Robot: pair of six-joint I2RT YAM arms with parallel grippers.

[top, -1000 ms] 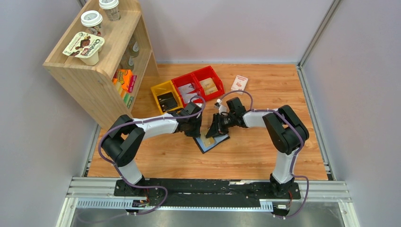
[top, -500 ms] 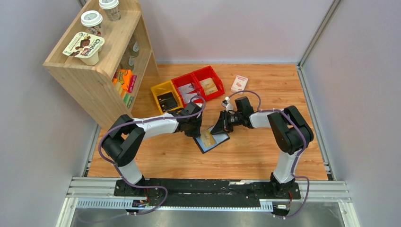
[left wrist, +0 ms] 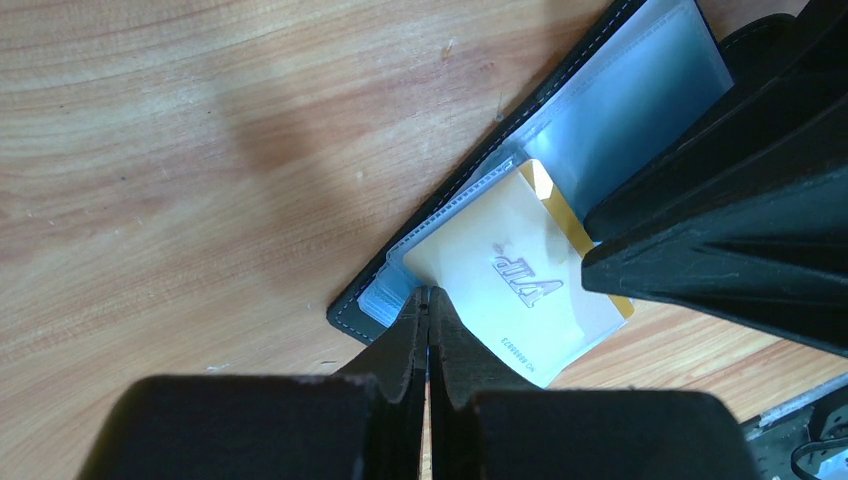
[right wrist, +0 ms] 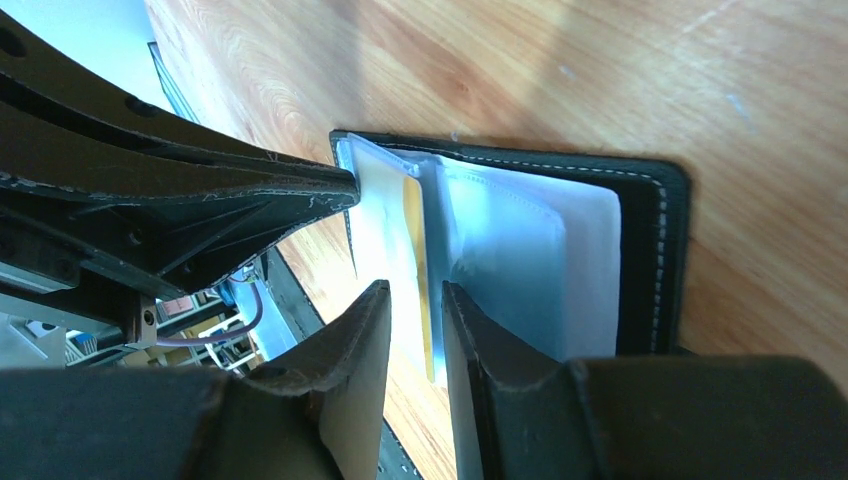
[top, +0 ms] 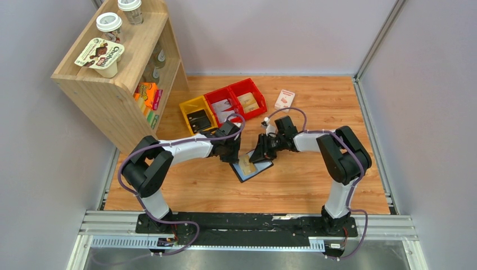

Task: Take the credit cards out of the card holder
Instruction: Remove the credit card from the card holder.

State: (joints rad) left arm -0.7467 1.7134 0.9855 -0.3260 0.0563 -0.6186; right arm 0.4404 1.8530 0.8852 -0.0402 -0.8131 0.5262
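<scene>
Tan against black leather, one credit card (left wrist: 500, 285) sticks slightly out of a clear pocket in the card holder (top: 264, 166), which lies spread open on the table between the two arms. The left hand (left wrist: 428, 295) is closed tight, its tips pressing down on the holder's corner right beside the card, as if pinning it. The right hand (right wrist: 415, 300) comes in from the holder's far side with a narrow gap between its fingers. The card's free edge sits in that gap, though I cannot tell whether either finger actually touches it. The card's long axis runs across the right hand's fingers, with the free long edge facing that hand and the other long edge tucked in the pocket. The right hand looks best placed to close and pull straight back while the left holds the holder down.
</scene>
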